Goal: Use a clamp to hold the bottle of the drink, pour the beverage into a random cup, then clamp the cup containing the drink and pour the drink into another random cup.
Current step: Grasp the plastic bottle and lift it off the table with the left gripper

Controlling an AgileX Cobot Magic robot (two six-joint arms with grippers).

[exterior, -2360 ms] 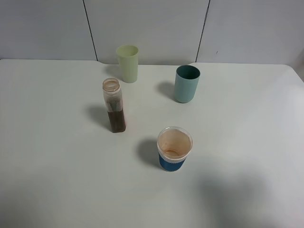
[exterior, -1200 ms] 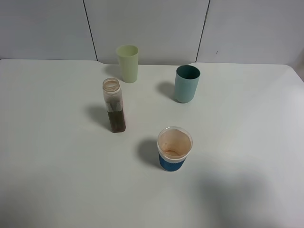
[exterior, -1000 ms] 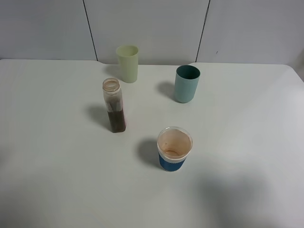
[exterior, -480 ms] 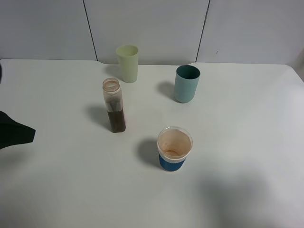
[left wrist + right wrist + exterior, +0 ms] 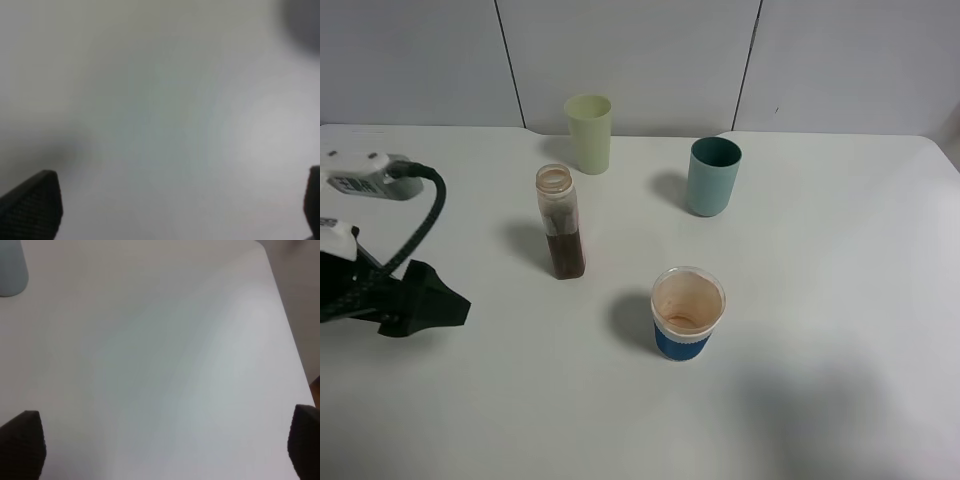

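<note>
At the near left of the white table [image 5: 820, 300], the left gripper [image 5: 448, 308] is seen reaching in from the edge on its black arm, with a dark cable [image 5: 420, 215] looped over it; it is kept well apart from every vessel. In its wrist view only blurred table is found between the dark fingertips [image 5: 30, 210], which are set far apart at the frame's two lower corners, so the jaws are spread wide and nothing is held. The right gripper [image 5: 162, 445] is not caught by the high camera; in its own wrist view its fingertips [image 5: 20, 447] are likewise spread wide over bare table, with nothing between them. Nearest among the vessels, right of centre, the blue-banded cup [image 5: 687, 315] is stood upright, its inside stained brown. Further back and to the left, the drink bottle [image 5: 560, 222] is stood upright and uncapped, and the dark brown liquid [image 5: 567, 256] is held in roughly its lower third. Beyond the cup, the teal tumbler [image 5: 712, 177] is placed upright and apart from the rest. Farthest back, behind the bottle, a pale yellow-green tumbler [image 5: 588, 133] is set near the grey panelled wall [image 5: 630, 60].
</note>
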